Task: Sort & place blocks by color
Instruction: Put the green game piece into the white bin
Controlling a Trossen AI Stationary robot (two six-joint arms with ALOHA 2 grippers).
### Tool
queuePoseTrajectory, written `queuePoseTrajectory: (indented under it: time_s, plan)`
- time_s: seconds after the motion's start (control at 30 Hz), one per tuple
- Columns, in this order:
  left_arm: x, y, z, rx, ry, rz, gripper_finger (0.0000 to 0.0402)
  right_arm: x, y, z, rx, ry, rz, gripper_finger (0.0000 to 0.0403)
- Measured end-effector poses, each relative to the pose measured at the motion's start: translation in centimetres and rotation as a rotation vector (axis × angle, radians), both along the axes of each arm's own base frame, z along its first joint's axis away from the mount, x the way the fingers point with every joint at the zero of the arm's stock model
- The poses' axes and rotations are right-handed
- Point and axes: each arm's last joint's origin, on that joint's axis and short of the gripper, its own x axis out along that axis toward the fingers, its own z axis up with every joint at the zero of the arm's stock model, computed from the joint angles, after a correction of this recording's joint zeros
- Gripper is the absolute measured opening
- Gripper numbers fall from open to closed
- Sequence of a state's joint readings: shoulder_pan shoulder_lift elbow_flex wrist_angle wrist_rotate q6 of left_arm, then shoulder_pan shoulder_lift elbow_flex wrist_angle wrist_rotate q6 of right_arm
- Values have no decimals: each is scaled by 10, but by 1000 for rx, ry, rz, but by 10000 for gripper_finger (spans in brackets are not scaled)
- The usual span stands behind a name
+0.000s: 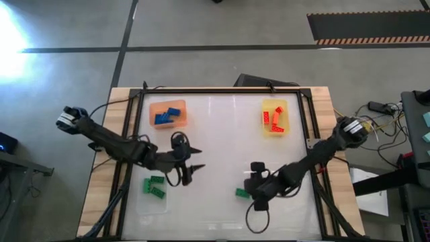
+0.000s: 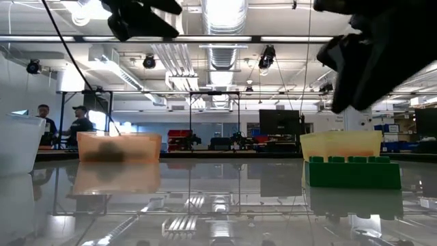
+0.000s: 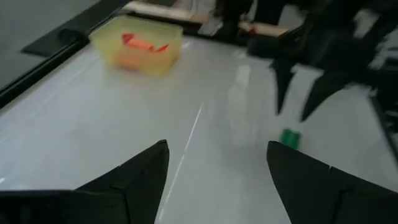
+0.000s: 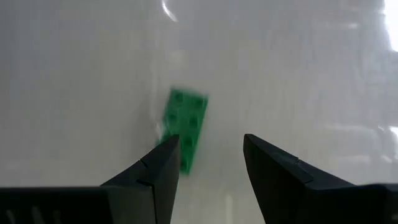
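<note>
Table [image 1: 228,154]: white, glossy, wood-edged.
High view: left gripper [image 1: 193,158] spread wide, empty, beside green blocks [image 1: 154,186] in the clear tray [image 1: 149,204].
Right wrist view: right gripper [image 4: 208,162] parted over a loose green block [image 4: 185,127], not grasping.

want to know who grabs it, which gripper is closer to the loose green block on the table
Right. The right gripper hovers open just beside the loose green block; the left gripper is open farther off, near the clear tray.

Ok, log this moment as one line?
stage: last green block loose on table | right gripper: open, above it | left gripper: open, empty, near clear tray
</note>
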State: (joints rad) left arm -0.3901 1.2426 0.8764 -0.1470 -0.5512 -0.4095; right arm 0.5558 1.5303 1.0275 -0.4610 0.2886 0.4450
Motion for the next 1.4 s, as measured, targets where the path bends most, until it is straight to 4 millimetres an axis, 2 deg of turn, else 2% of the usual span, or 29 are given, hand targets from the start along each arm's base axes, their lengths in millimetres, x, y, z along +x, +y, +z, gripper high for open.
queuePoseTrajectory:
  time_s: [0.07,0.23,0.4,0.6,0.77,0.87,1.0,1.27,1.4]
  plan:
    - [3,-8,-1,-6,-24,-18,255,1,6,-6,-45,71,14,166]
    - [10,-18,-9,-13,-35,-40,255,9,22,-15,-41,98,9,174]
    - [14,-21,-15,-5,-18,-40,255,14,29,-16,-25,104,-17,219]
    - [14,-21,-16,-2,-15,-41,255,14,28,-24,-19,128,-74,280]
    - [14,-21,-16,0,-15,-43,255,17,30,-40,-46,166,-76,295]
    - [14,-21,-16,-1,-16,-43,255,18,31,-48,-61,181,-71,286]
    - [15,-21,-16,-1,-17,-43,255,19,32,-54,-64,187,-71,251]
    - [16,-22,-12,-26,-62,-41,255,23,32,-54,-70,146,-80,126]
    - [18,-23,-8,-43,-101,-42,255,22,32,-54,-90,149,-46,125]
